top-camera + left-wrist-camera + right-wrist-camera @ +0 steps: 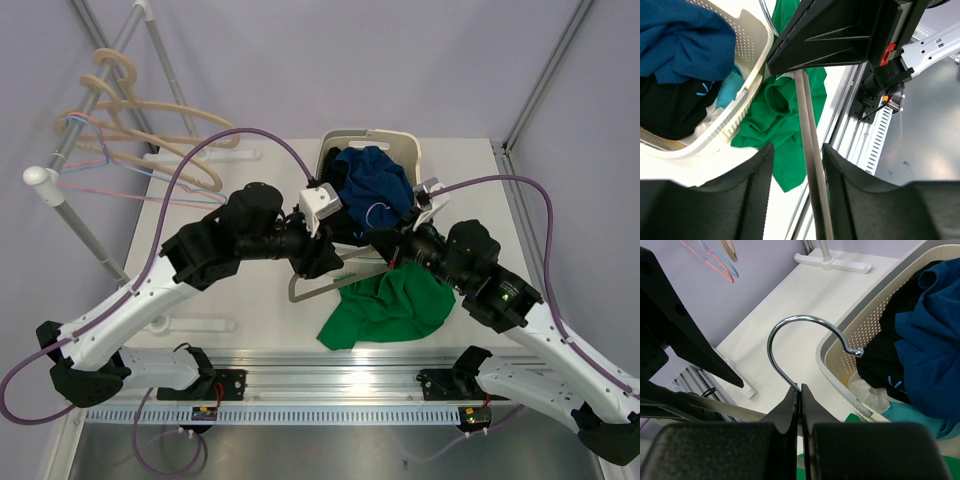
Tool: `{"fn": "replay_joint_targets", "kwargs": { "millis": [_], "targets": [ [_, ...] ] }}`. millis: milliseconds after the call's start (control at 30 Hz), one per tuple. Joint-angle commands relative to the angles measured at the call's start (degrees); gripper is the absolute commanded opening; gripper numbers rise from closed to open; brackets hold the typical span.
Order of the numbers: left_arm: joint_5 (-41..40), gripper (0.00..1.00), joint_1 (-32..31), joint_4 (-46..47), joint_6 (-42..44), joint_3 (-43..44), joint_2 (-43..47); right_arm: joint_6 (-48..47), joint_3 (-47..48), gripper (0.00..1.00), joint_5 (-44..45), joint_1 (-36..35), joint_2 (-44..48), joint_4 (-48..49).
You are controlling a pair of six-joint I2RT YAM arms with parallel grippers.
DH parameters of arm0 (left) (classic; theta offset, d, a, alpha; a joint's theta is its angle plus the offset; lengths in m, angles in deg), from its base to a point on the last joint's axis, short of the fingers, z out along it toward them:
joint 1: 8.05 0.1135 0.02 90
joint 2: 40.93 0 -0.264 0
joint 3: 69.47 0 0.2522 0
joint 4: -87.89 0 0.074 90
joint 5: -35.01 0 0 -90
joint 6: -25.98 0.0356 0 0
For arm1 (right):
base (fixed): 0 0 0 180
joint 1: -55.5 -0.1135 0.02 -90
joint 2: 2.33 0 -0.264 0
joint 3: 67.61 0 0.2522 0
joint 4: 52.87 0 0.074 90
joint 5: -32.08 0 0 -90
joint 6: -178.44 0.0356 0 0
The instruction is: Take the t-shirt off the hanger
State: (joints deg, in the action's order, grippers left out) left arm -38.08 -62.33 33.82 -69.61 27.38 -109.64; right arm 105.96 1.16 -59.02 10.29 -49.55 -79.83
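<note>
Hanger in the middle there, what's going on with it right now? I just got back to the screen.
The right gripper is shut on the hanger's metal hook, holding it above the table. The left gripper has its jaws open on either side of the hanger's bar, not clamped on it. The green t-shirt lies bunched on the table beside the laundry basket. I can't tell whether any of it is caught on the bar.
</note>
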Motion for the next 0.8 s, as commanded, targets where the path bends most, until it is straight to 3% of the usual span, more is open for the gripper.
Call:
{"fn": "replay_joint_targets", "kwargs": {
  "millis": [0,33,67,133,467,567,667,700,767],
  "targets": [
    [1.64,0.43,-0.30,-0.55,1.01,2.69,0.51,-1.08,2.92,0.00,-0.48,-0.05,1.34,1.33],
    [1.38,0.39,-0.30,-0.90,1.10,2.61,0.42,-1.17,2.83,0.00,-0.39,0.03,1.43,1.41],
    [1.11,0.23,-0.30,-1.08,1.10,2.60,0.16,-1.34,2.74,0.00,-0.48,0.04,1.43,1.59],
    [0.67,0.00,-0.30,-1.08,0.84,2.52,0.24,-1.52,2.83,0.00,-1.27,0.04,1.43,1.68],
    [4.53,0.00,-0.30,-0.64,-1.53,2.52,-0.11,-2.31,0.55,0.02,-2.32,0.04,3.19,5.45],
    [5.85,0.00,-0.30,1.28,-2.06,1.03,0.76,-2.84,-0.51,0.12,-3.11,0.04,4.50,6.86],
    [4.46,0.00,-0.30,2.87,-3.03,-0.03,3.14,-3.10,-0.07,0.46,-4.26,0.04,5.21,5.72],
    [1.84,0.00,-0.30,2.87,-3.12,-0.03,3.75,-3.02,0.02,0.64,-3.47,0.04,5.30,5.46],
    [-1.16,0.00,-0.30,2.79,-3.82,-0.21,5.86,-2.58,-0.07,0.77,-0.59,0.04,5.39,5.11]
  ]
}}
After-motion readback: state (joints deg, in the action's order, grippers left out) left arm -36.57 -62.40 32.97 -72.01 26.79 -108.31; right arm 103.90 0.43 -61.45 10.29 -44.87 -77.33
